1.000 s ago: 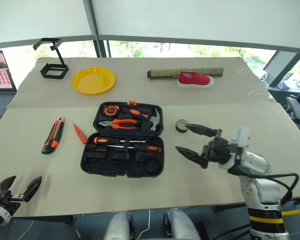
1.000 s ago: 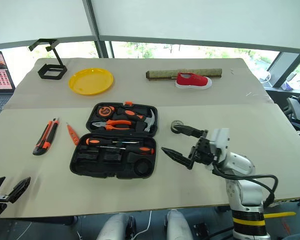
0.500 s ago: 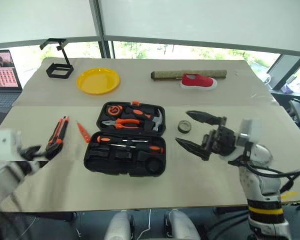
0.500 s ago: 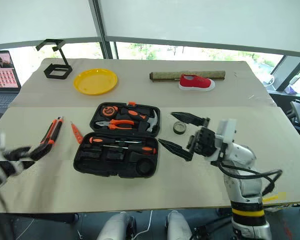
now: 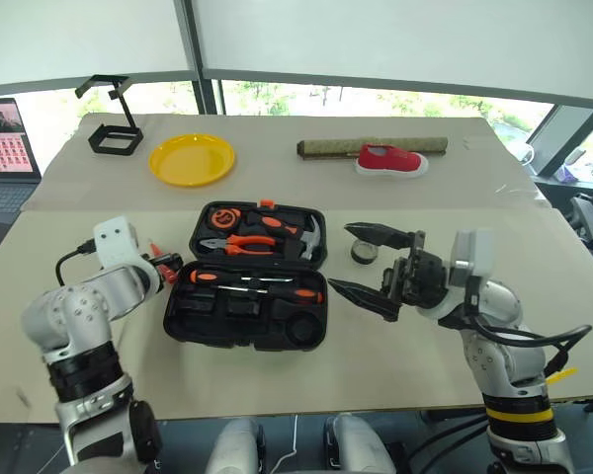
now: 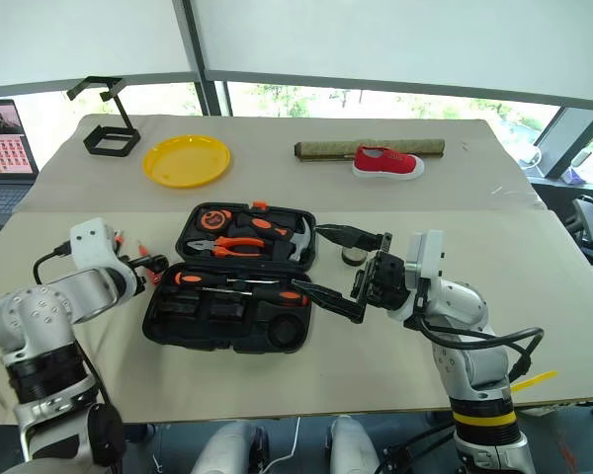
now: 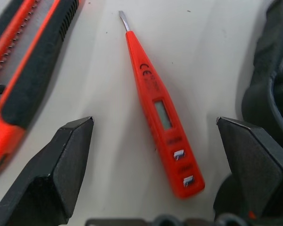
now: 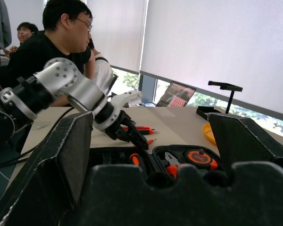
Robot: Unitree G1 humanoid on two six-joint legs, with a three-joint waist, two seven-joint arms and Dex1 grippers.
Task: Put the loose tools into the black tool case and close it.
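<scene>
Orange tester (image 7: 162, 110) lies bare on the beige table (image 5: 395, 375) between the left gripper's (image 7: 155, 141) wide-spread, empty fingers, knife (image 7: 23, 70) cut off beside it, then the open case (image 5: 247, 286) — past it, the right gripper (image 5: 361, 262) gapes empty before the half-hidden tape (image 5: 364, 253).
</scene>
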